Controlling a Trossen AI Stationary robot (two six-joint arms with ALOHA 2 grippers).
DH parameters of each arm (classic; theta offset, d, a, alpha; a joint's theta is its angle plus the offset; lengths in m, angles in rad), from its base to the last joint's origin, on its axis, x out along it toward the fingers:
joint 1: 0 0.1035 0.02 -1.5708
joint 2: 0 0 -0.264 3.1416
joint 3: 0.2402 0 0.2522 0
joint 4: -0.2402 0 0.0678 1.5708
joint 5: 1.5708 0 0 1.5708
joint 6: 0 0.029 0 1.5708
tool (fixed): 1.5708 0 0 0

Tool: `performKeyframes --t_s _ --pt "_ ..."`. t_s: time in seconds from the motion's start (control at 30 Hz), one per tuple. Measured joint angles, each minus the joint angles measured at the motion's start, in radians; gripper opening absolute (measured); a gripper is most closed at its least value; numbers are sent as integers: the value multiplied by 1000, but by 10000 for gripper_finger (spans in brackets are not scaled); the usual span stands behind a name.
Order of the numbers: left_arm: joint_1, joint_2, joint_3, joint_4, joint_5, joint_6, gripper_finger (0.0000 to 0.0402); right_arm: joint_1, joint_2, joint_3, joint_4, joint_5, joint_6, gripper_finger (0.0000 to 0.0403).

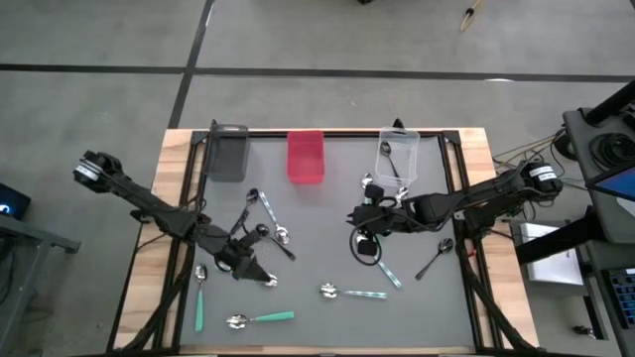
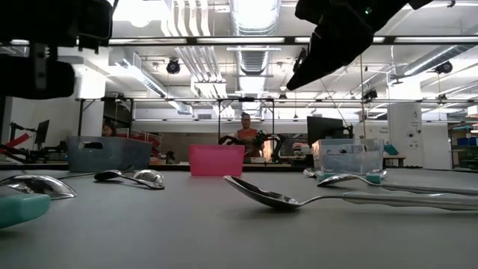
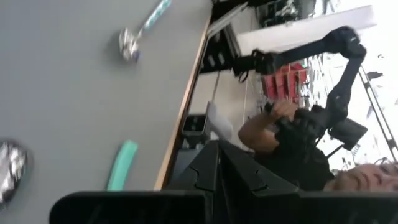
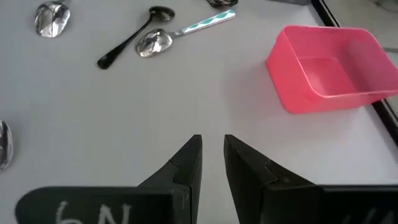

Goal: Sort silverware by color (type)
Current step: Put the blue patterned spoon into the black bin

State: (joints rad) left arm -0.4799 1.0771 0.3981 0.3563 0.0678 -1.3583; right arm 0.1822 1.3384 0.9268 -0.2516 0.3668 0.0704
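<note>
Seen from above, spoons lie scattered across the grey table (image 1: 317, 248). Two teal-handled spoons (image 1: 260, 318) sit at the near left, two pale patterned spoons (image 1: 353, 293) near the middle and a black spoon (image 1: 435, 258) to the right. A further cluster lies left of centre. Along the far edge stand a dark grey bin (image 1: 228, 154), a pink bin (image 1: 306, 157) and a clear bin (image 1: 400, 159), the last holding one black spoon. The left gripper (image 1: 256, 270) hangs well above the near-left spoons, and the right gripper (image 1: 359, 218) hovers near the centre, in front of the clear bin. From table height, a silver spoon (image 2: 299, 199) fills the foreground. The three bins line the far edge, dark arm parts hang at the top, and a person (image 2: 245, 136) stands in the room behind. The left wrist camera shows that arm's fingers (image 3: 211, 180) pressed together, with nothing visibly held. A teal handle (image 3: 121, 165) lies nearby on the table, and another person (image 3: 292, 140) sits beyond the table's edge. The right wrist camera shows its fingers (image 4: 189, 165) slightly spread and empty above bare table. The pink bin lies ahead, with a black spoon beside a patterned spoon farther off.
</note>
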Motion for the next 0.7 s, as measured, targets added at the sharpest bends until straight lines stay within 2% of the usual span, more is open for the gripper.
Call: performKeyframes --t_s 0.17,0.3,0.4,0.53,0.7 --pt "-17 35 0 -10 119 -45 0 -30 -7 0 22 1 -93 59" --pt "-48 71 2 -22 124 -114 0 -52 -7 0 24 1 -79 59" --pt "-87 126 75 -91 128 -156 0 -52 -4 0 18 0 -64 59" --pt "-104 220 251 -327 214 -89 0 -41 -3 0 -5 -7 -66 59" --pt "-115 330 519 -811 238 177 0 -10 -2 -5 -14 -8 -20 59"
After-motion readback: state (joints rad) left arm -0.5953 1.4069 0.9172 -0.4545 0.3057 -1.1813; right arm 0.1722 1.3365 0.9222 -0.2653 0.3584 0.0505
